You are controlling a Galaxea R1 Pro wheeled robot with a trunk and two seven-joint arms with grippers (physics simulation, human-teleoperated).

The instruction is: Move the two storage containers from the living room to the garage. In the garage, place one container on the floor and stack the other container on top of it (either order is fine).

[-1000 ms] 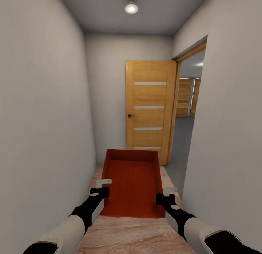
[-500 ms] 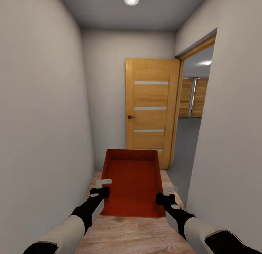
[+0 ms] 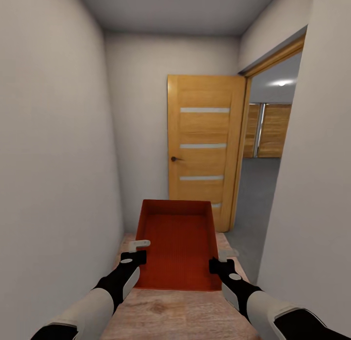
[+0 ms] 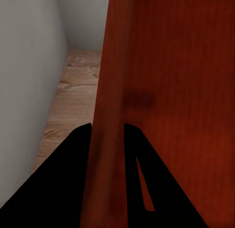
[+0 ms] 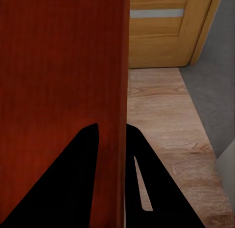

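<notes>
One orange-red storage container [image 3: 178, 242] is carried level in front of me, above a light wood plank floor [image 3: 170, 311]. My left gripper [image 3: 138, 250] is shut on its left wall near the close corner. My right gripper [image 3: 222, 260] is shut on the right wall. In the left wrist view the dark fingers [image 4: 63, 184] of the left gripper [image 4: 107, 126] straddle the thin wall of the container [image 4: 171, 66]. The right wrist view shows the same grip, the right gripper [image 5: 111, 126] clamping the container [image 5: 58, 56] wall.
I am in a narrow corridor with a white wall [image 3: 53, 160] close on the left. A wooden door [image 3: 202, 150] stands open ahead. On the right, a doorway [image 3: 265, 150] leads onto a grey floor [image 3: 253, 203], with wood panels beyond.
The whole view has advanced along the corridor, so the door and the right doorway look larger and nearer. The container and both grippers keep the same place in the view.
</notes>
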